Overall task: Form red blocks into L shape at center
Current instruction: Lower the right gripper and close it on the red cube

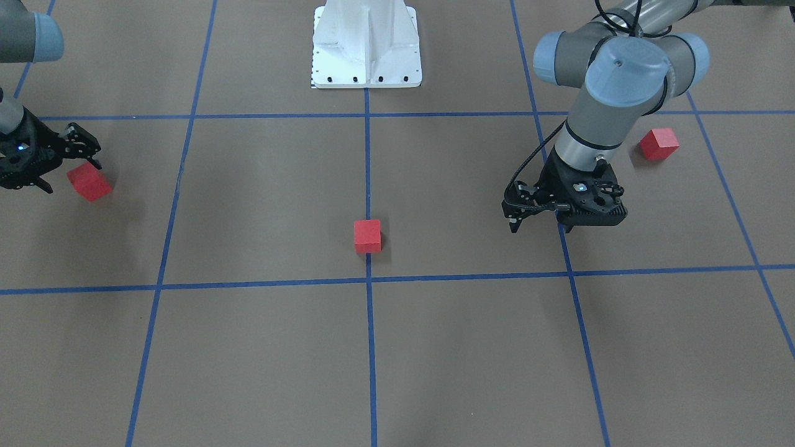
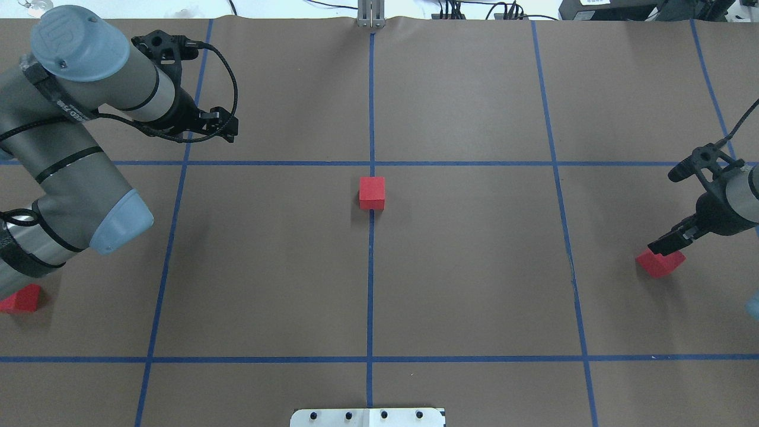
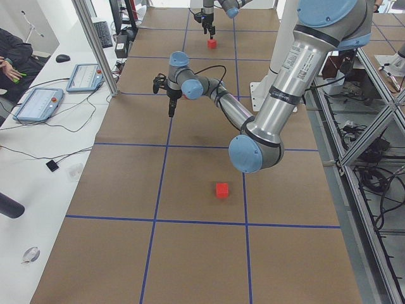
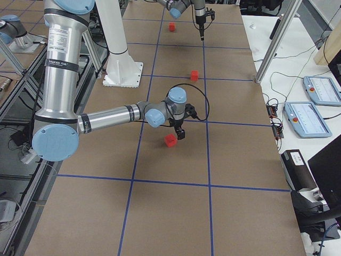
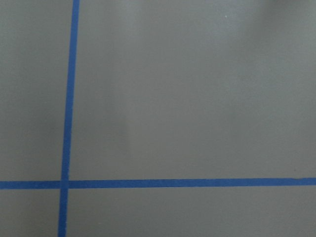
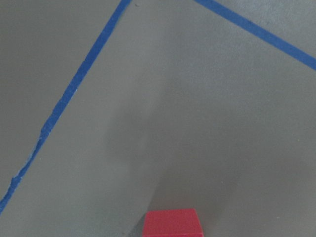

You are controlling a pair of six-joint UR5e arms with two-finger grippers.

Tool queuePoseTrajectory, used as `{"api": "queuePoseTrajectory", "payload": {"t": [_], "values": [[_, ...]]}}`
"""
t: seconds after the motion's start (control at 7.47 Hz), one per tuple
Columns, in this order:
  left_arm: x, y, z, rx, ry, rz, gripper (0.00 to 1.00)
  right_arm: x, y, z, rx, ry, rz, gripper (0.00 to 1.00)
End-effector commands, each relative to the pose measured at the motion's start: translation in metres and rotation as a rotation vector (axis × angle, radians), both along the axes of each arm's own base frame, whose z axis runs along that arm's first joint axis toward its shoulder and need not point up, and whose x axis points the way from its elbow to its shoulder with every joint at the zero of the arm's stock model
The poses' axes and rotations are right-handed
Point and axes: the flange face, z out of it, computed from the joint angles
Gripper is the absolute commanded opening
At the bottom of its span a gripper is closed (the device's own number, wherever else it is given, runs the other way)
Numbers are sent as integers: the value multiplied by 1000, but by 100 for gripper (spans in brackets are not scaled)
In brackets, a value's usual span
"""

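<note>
My right claw (image 2: 655, 246), wide open, hangs just beside the right red block (image 2: 661, 264), which lies far right of the center (image 2: 372, 163).

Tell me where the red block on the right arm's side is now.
In the overhead view that red block lies at the view's far right, just beside the right end effector and far from the middle block.
</note>
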Motion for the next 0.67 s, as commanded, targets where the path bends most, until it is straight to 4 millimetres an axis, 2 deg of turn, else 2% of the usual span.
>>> {"api": "queuePoseTrajectory", "payload": {"t": [0.0, 0.54], "values": [[-3, 0, 2, 3, -3, 3, 100, -11, 5, 14, -19, 19, -25, 99], [-3, 1, 3, 1, -2, 3, 100, -29, 12, 31, -43, 41, -65, 99]]}}
